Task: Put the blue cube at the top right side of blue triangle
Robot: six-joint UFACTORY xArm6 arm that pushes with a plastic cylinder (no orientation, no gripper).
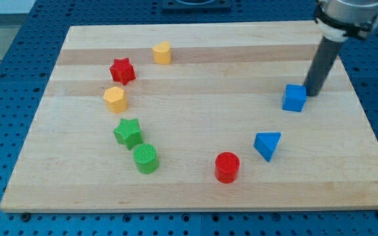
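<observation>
The blue cube [294, 98] lies on the wooden board at the view's right. The blue triangle [267, 144] lies below it and a little to the left, with a gap between them. My tip [312, 92] stands at the cube's upper right edge, touching or nearly touching it. The dark rod rises from there toward the view's top right corner.
A red cylinder [227, 166] lies left of the blue triangle. At the view's left lie a green cylinder [146, 158], a green star [128, 132], a yellow hexagonal block [115, 99], a red star [122, 71] and a yellow block [162, 52]. The board's right edge [366, 118] runs close by.
</observation>
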